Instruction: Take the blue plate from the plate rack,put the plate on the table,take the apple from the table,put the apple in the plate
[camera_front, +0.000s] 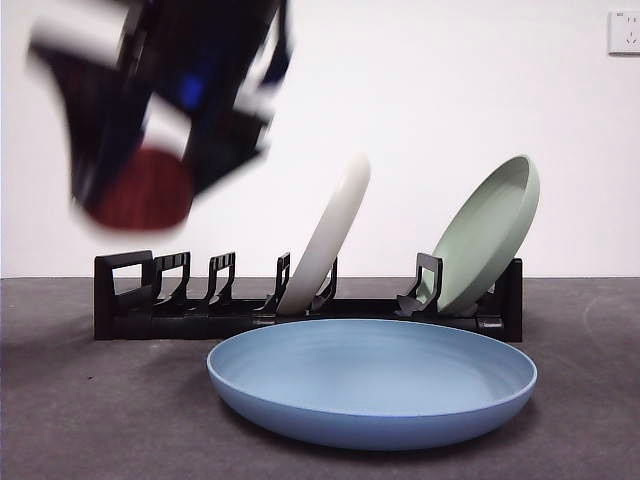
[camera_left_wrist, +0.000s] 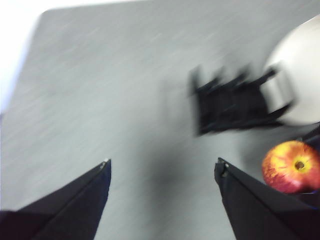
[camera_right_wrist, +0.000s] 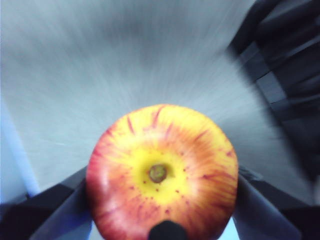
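The blue plate (camera_front: 370, 385) lies flat on the table (camera_front: 80, 420) in front of the plate rack (camera_front: 150, 300). The apple (camera_front: 145, 190) hangs in the air above the rack's left end, held by a blurred dark arm coming from the top left. In the right wrist view the apple (camera_right_wrist: 162, 172) fills the space between my right gripper's (camera_right_wrist: 162, 205) jaws, stem dip facing the camera. My left gripper (camera_left_wrist: 163, 162) is open over bare table, with the rack (camera_left_wrist: 230, 102) and the apple (camera_left_wrist: 291, 166) off to one side.
A cream-white plate (camera_front: 330, 235) and a pale green plate (camera_front: 490, 230) lean in the rack's slots behind the blue plate. The cream-white plate (camera_left_wrist: 300, 75) also shows in the left wrist view. A white wall closes the back.
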